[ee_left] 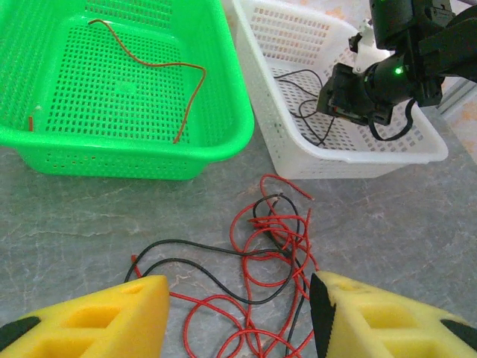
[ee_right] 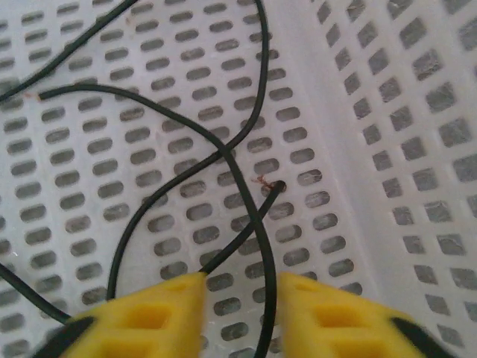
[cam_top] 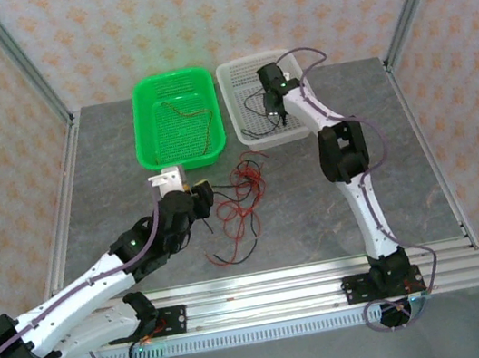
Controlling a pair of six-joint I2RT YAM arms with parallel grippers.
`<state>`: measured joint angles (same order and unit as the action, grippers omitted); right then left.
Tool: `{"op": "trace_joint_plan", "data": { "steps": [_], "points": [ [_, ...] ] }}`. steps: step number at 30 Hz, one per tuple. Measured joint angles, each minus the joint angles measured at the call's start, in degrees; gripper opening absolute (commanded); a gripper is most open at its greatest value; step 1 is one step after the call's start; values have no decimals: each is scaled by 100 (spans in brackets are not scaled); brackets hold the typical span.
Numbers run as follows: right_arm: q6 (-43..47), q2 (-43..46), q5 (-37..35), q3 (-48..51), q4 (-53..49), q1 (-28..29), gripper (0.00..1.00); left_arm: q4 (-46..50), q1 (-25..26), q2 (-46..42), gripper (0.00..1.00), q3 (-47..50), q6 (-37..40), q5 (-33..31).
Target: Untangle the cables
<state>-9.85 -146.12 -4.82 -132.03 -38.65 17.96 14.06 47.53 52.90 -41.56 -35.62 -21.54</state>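
Red, black cables (ee_left: 279, 237), green basket (ee_left: 112, 143) (perforated)

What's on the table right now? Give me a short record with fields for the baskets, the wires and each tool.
green basket: holds one red wire
white basket: holds black wire, count unclear
table: tangle of red and black wires, on the near side of both baskets
left tool: open, above the tangle
right tool: open, low over the black wire
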Motion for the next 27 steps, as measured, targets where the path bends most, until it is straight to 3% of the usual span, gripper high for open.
{"op": "trace_joint_plan", "data": {
  "steps": [7, 9, 16, 27],
  "points": [
    [35, 2, 122, -328, -280, 0, 87, 315, 0, 68, 55, -166, -199, -22],
    [70, 33, 168, -446, -334, -2, 93, 391, 0, 114, 55, -203, -256, -39],
    [116, 592, 382, -603, -748, 0, 95, 675, 0, 264, 60, -264, -487, -42],
    [116, 2483, 616, -667, -1163, 39, 91, 1106, 0, 533, 63, -326, -811, -31]
  ]
}}
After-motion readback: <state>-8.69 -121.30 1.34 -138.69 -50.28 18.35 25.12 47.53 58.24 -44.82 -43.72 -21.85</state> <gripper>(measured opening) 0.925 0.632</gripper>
